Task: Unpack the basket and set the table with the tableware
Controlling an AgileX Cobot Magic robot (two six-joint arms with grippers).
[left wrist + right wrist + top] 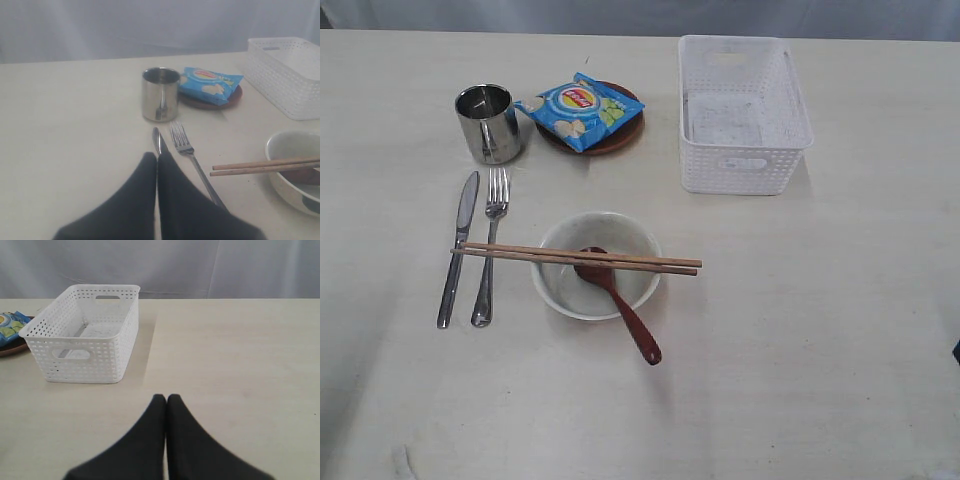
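Seeing the basket [740, 165] empty, far right on the bench [840, 330], long axis pointing away, nearest my right arm; both jaws sit pressed shut, holding nothing; the tableware [560, 285] lies laid left of it.

The pale cream table [820, 330] carries six things directly on its surface. The white perforated basket [740, 172] stands toward the far right. At far left the steel cup [488, 125] stands upright, and just beside it on its right lies the small brown plate [623, 142]. Nearer, the knife [448, 290] and fork [483, 290] lie side by side, the knife on the left. The off-white bowl [555, 295] sits to their right, near the middle.
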